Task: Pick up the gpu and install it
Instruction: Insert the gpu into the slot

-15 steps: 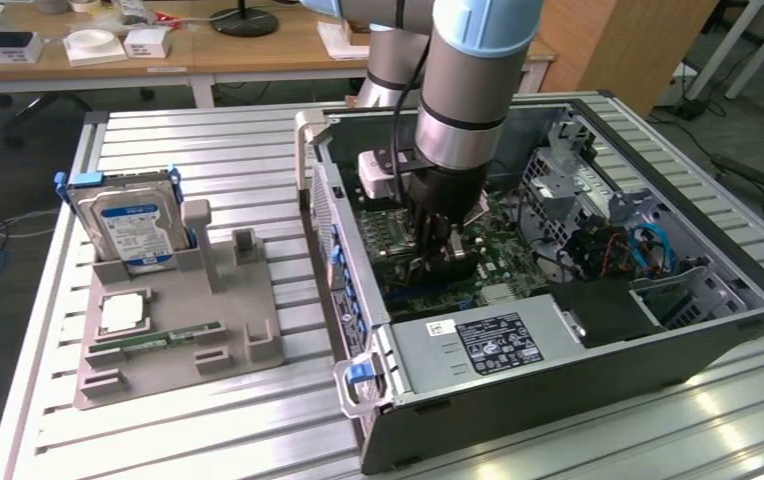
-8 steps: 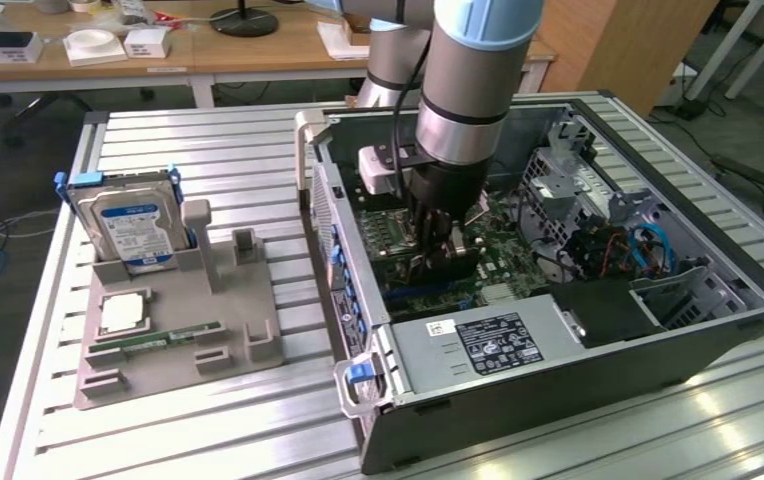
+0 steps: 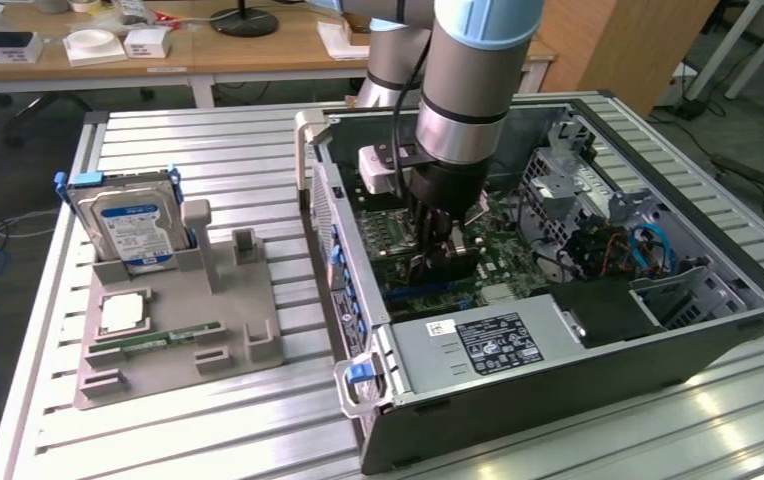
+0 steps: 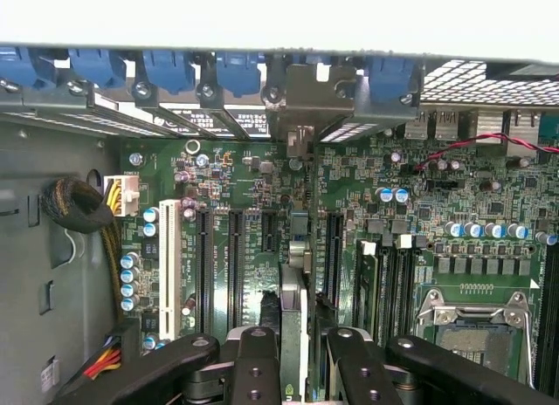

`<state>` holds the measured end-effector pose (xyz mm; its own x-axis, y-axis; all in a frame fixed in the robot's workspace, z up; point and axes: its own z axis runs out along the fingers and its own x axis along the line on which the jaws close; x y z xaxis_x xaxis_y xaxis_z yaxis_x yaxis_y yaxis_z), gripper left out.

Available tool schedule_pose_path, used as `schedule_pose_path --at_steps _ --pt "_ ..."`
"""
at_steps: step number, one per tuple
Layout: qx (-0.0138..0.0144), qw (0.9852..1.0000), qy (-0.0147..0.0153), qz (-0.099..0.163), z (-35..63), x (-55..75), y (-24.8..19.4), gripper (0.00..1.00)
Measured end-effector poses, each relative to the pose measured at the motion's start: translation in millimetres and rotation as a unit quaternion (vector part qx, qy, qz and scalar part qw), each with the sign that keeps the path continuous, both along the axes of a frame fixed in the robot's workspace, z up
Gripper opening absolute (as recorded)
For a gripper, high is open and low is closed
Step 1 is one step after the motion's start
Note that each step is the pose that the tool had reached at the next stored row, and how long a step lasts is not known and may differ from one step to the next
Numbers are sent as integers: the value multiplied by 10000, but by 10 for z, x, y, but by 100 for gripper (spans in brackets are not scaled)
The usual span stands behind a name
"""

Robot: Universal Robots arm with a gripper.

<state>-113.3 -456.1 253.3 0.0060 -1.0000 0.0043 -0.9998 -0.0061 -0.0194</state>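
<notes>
We hold the gpu upright over the motherboard, inside the open black computer case (image 3: 702, 330).

Our black two-fingered gripper (image 4: 294, 335) is clamped on the thin dark gpu card with its silver bracket (image 4: 294, 274); the card stands on edge between the fingers, its long axis running toward the rear slot brackets, directly above the green motherboard (image 4: 419, 222) and in line with its black expansion slots (image 4: 234, 257). We can read no label on the card.

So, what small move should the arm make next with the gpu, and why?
Probably a short, straight push toward the motherboard. The gpu stands on edge at the end effector, parallel to the black expansion slots, its bracket against the case wall. I cannot tell whether it is fully seated, so the push should be gentle.
</notes>
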Motion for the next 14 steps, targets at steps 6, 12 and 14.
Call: schedule_pose_path --at_steps 6,12,14 --pt "-1 10000 0 -2 -7 11 1 26" --pt "-1 10000 0 -9 -10 17 2 26" --pt "0 10000 0 -21 -12 17 2 26"
